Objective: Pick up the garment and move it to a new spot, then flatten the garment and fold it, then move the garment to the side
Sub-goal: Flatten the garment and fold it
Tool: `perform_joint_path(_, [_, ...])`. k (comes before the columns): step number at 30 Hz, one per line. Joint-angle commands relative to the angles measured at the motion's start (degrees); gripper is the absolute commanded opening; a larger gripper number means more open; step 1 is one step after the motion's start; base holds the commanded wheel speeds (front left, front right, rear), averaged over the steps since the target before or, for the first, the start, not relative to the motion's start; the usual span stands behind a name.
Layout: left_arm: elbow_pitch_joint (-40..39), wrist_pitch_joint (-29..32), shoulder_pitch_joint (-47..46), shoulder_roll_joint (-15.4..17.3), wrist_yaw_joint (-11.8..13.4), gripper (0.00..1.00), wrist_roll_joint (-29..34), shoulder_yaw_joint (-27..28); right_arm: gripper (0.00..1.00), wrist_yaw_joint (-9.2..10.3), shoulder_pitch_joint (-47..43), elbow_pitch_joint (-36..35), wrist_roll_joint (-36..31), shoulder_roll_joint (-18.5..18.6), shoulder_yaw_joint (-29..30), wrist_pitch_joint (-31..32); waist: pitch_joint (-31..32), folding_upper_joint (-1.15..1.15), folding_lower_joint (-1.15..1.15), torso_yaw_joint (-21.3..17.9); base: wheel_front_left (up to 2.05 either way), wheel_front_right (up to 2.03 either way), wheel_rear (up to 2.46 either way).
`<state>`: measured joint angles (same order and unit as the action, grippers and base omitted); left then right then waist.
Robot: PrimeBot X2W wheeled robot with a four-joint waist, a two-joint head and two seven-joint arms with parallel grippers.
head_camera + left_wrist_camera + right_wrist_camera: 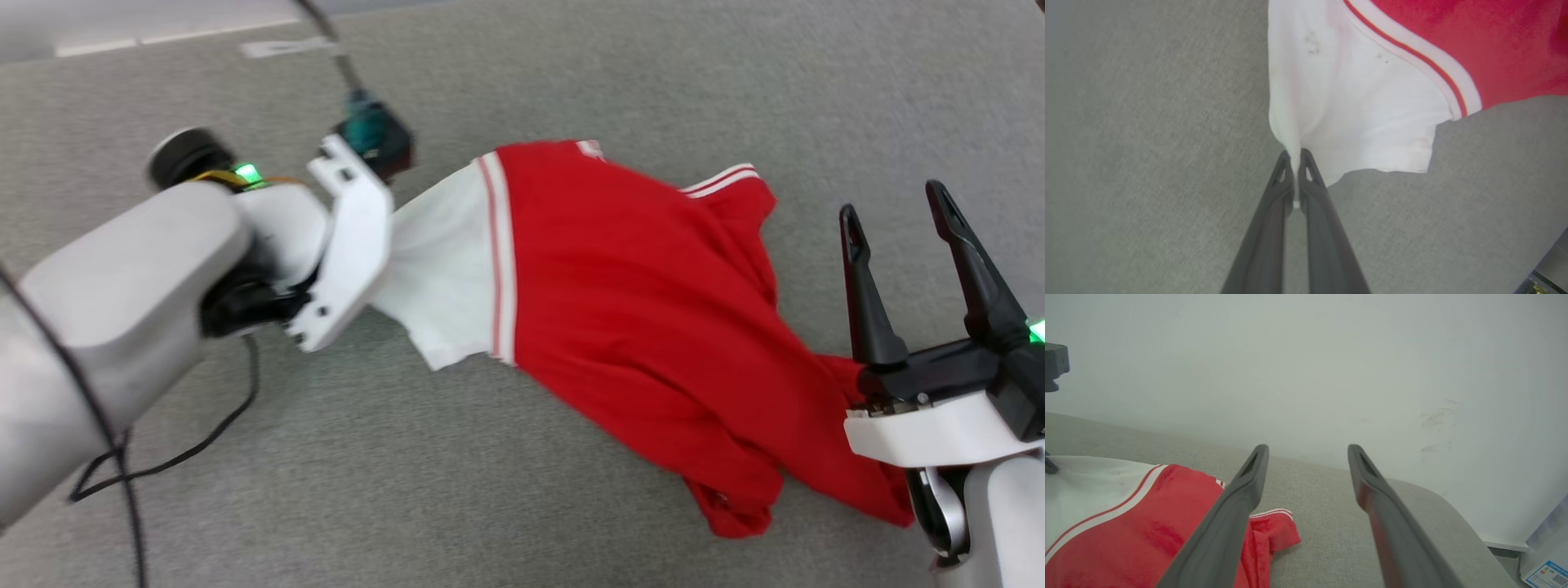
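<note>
The garment (637,327), a red jersey with white sleeves and striped trim, is shown lying crumpled on the grey tabletop (490,506), stretched between the two pincers. Its white sleeve (1355,110) lies directly ahead of the left pincer (1295,157), whose fingers are clenched on a pinch of the sleeve's edge, the cloth being drawn into a narrow fold between the tips. The red body runs away from that grip toward the right pincer (893,198), and the bunched hem lies beneath and just beside that pincer's wrist. A striped cuff (1271,514) is seen past one of its fingers, lower down. The right pincer is released, its fingers spread wide with nothing between them and pointed clear of the cloth. The step in hand is judged to be the spreading of the jersey on the tabletop. It would be done well if a second grip were taken near the hem for the pull, so that the strain is shared. A pull from one sleeve edge alone could let the thin pinch slip or leave the cloth twisted.
</note>
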<state>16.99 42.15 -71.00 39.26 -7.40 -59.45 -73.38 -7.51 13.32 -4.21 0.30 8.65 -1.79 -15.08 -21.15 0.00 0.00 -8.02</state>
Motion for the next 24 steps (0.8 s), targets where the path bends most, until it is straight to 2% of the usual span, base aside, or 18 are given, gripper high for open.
perform_joint_path(1, [0.16, -0.19, 1.56, 1.92, 0.05, 0.0, -0.58, 0.0, 1.0, 0.04, -0.92, 0.07, -0.37, -0.36, 0.23, -0.12, 1.92, 0.0, 0.0, 2.11, 0.0, 0.0, 0.0])
perform_joint_path(8, [3.13, -1.15, 7.32, 11.76, 0.11, 0.0, -3.22, 0.07, 1.0, 0.04, -2.02, 0.57, -0.36, 0.0, 0.31, -0.13, 3.52, 0.0, 0.0, 4.31, 0.0, 0.0, 0.0])
perform_joint_path(11, [5.32, -2.17, 9.81, 14.0, 0.81, 0.0, -4.45, 0.15, 1.0, 0.04, -2.61, 0.81, -0.46, 0.19, 0.23, -0.13, 3.81, 0.0, 0.0, 4.62, 0.0, 0.0, 0.0])
perform_joint_path(15, [7.49, -4.42, 12.38, 14.39, 1.75, 0.0, -6.13, 0.71, 1.0, 0.04, -2.71, 1.26, -0.2, 0.56, 0.34, -0.13, 4.06, 0.0, 0.0, 4.78, 0.0, 0.0, 0.0])
perform_joint_path(16, [7.92, -5.26, 12.71, 14.18, 1.94, 0.08, -6.02, 0.86, 1.0, 0.04, -2.8, 1.41, -0.15, 0.59, 0.38, -0.12, 4.17, 0.0, 0.0, 4.84, 0.0, 0.0, 0.0])
perform_joint_path(17, [8.13, -6.3, 12.78, 13.91, 2.16, 0.94, -5.25, 0.82, 1.0, 0.04, -2.88, 1.55, -0.13, 0.6, 0.4, -0.13, 4.31, 0.0, 0.0, 4.93, 0.0, 0.0, 0.0])
perform_joint_path(18, [8.44, -7.04, 12.79, 13.54, 2.37, 1.0, -4.86, 0.78, 1.0, 0.04, -2.97, 1.67, -0.13, 0.59, 0.4, -0.13, 4.51, 0.0, 0.0, 5.02, 0.0, 0.0, 0.0])
perform_joint_path(24, [7.46, -9.83, 8.34, 12.46, 2.22, 1.0, -1.3, 1.55, 1.0, 0.04, -3.15, 1.87, -0.17, 0.18, 0.59, -0.13, 5.87, 0.0, 0.0, 4.92, 0.0, 0.0, 0.0])
